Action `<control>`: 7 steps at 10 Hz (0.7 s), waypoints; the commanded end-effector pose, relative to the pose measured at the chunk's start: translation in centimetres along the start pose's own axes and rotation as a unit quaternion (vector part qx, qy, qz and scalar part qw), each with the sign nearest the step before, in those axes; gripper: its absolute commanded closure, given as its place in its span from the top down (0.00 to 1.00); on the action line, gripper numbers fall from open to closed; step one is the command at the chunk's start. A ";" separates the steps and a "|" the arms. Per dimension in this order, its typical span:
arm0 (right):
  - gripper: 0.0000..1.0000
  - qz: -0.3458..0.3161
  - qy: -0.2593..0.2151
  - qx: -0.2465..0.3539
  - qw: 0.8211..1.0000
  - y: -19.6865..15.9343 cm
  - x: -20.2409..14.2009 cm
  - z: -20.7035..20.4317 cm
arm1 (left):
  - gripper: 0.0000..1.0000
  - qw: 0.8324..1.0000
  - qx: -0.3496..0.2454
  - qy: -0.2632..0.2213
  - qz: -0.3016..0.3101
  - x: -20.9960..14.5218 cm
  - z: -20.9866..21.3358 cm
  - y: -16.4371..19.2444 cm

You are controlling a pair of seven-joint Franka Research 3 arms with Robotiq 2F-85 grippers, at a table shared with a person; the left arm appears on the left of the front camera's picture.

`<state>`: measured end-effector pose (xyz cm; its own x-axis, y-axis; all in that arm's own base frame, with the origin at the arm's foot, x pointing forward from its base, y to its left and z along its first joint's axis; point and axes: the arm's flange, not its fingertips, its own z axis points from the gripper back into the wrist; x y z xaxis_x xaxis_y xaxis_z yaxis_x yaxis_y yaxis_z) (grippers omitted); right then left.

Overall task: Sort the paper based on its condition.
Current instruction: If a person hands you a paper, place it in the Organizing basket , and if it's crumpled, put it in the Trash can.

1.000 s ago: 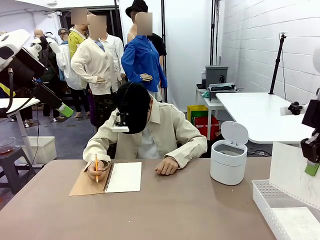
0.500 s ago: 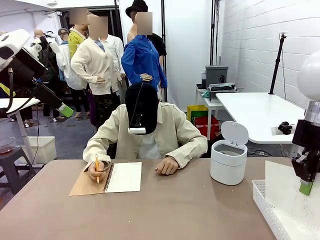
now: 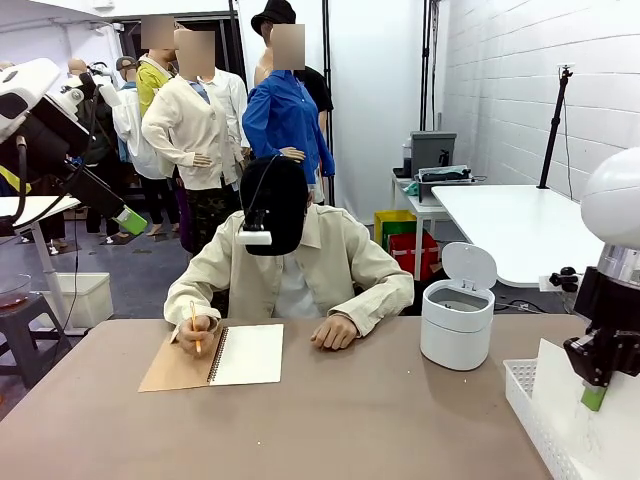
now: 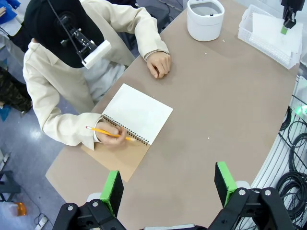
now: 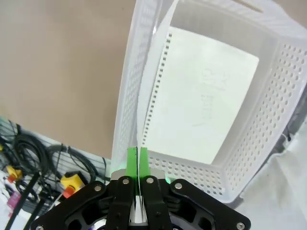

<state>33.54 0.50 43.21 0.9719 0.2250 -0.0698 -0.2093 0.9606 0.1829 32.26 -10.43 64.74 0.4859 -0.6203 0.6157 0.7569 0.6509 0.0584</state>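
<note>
Front: R gripper [image 3: 594,398], lower right of frame, clamped on upright paper [image 3: 556,410] over white basket [image 3: 520,388]; L gripper [image 3: 130,222] raised at upper left. L wrist: L pads [image 4: 113,190] wide apart at bottom edge, nothing between; person's hand [image 4: 111,138] w/ pencil on notebook [image 4: 139,111], centre. R wrist: pads pinch paper's edge, bottom centre, sheet hangs into basket; another sheet [image 5: 201,96] w/ faint scribbles flat on basket floor.

Paper [image 3: 565,412] over the basket [image 5: 268,120]
The paper stands between the right fingers [image 5: 132,162]; beyond their tips the basket sits on the desk [image 5: 62,62], a second sheet [image 5: 206,96] lying flat inside it.
</note>
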 end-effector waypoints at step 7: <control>0.00 -0.055 -0.025 0.012 0.998 -0.9 0.3 -5.3 | 1.00 1.000 -0.001 -0.001 0.000 -0.1 0.1 0.1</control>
<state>36.43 0.42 40.14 0.9890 0.1434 -0.0364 -0.1320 0.9665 0.2200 32.26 -10.42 64.74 0.4860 -0.6203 0.6157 0.7569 0.6509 0.0583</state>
